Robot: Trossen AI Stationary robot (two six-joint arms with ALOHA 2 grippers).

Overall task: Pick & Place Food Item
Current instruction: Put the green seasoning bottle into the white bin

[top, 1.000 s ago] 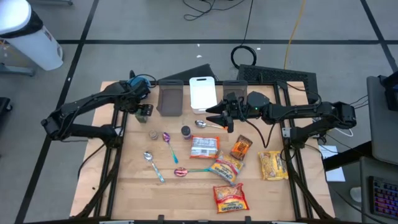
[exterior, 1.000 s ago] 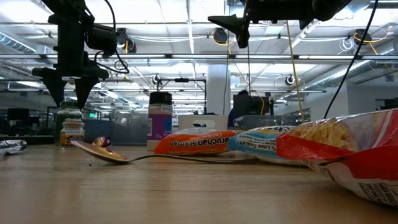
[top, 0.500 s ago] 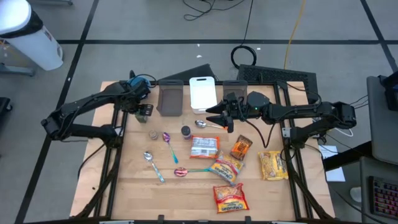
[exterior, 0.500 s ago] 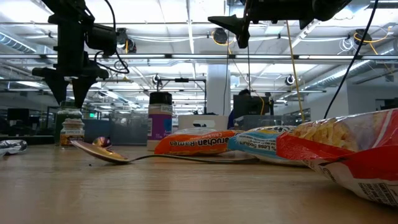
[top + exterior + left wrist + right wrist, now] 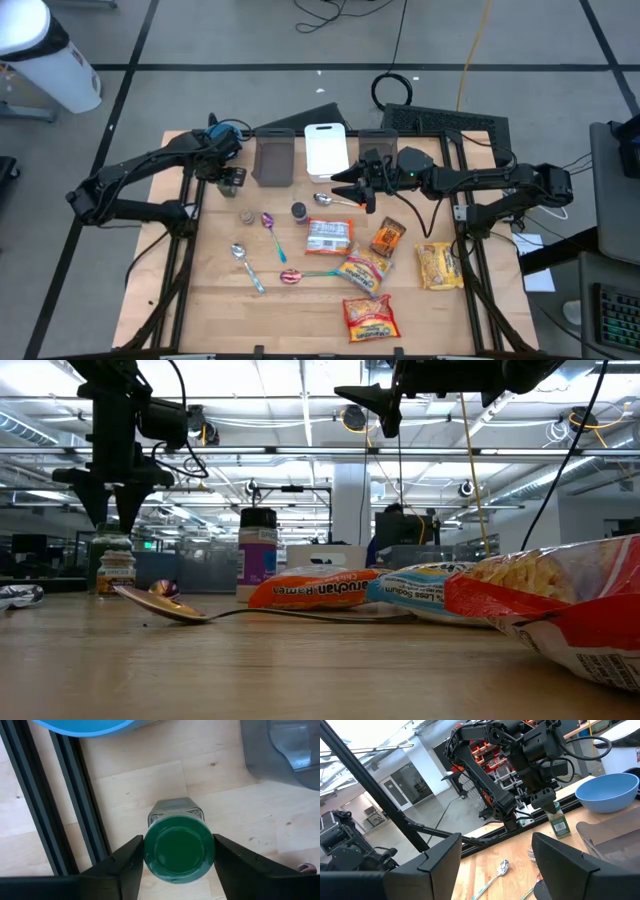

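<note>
A glass jar with a green lid (image 5: 179, 849) stands upright on the wooden table near its far left corner (image 5: 232, 181). My left gripper (image 5: 179, 851) points straight down over it, and its fingers are closed on the lid (image 5: 115, 528). My right gripper (image 5: 343, 187) hangs open above the table's middle. It is level, points toward the table's left edge, and has nothing between its fingers (image 5: 495, 865). Food packets (image 5: 365, 270) lie on the table's near right part. My left gripper pinches the jar's green lid between its two fingers, which lie against opposite sides of the lid's rim (image 5: 147, 851). The fingers come from above and point down. The jar stands upright with its base on the table.
A blue bowl (image 5: 228, 133) sits just beyond the jar. Two grey containers (image 5: 274, 160) and a white container (image 5: 326, 150) line the far edge. Spoons (image 5: 272, 228), a small dark jar (image 5: 299, 212) and a small glass jar lie mid-table. Black frame rails (image 5: 75, 805) run beside the jar.
My left gripper has stayed in place above the jar. Its fingers have drawn together onto the green lid, and the gap between them is narrower now than a second ago. The jar has not moved.
</note>
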